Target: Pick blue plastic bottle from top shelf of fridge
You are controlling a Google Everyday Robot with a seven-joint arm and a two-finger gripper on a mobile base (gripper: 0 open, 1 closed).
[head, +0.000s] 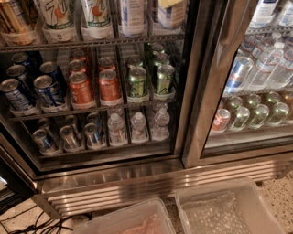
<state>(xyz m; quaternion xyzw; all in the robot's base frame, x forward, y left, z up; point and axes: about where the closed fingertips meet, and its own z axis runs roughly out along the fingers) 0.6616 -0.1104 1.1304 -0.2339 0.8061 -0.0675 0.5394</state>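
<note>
The fridge (137, 183) fills the camera view, with its ribbed steel base panel low down. The top shelf (91, 44), a dark wire rack, runs along the upper edge of the frame. On it stands the blue plastic bottle (132, 16) with a pale blue-and-white label; only its lower part shows. A second similar bottle (168, 13) stands to its right. Tall white cans with green-orange print (57, 13) stand to its left. The gripper is just barely in view at the top edge.
Lower racks hold short soda cans (109, 84) and small water bottles (138, 125). A steel door post (206, 91) separates the right section of water bottles (270, 64) and cans. Two clear plastic bins (229, 210) sit on the floor in front. Cables (41, 221) lie at the lower left.
</note>
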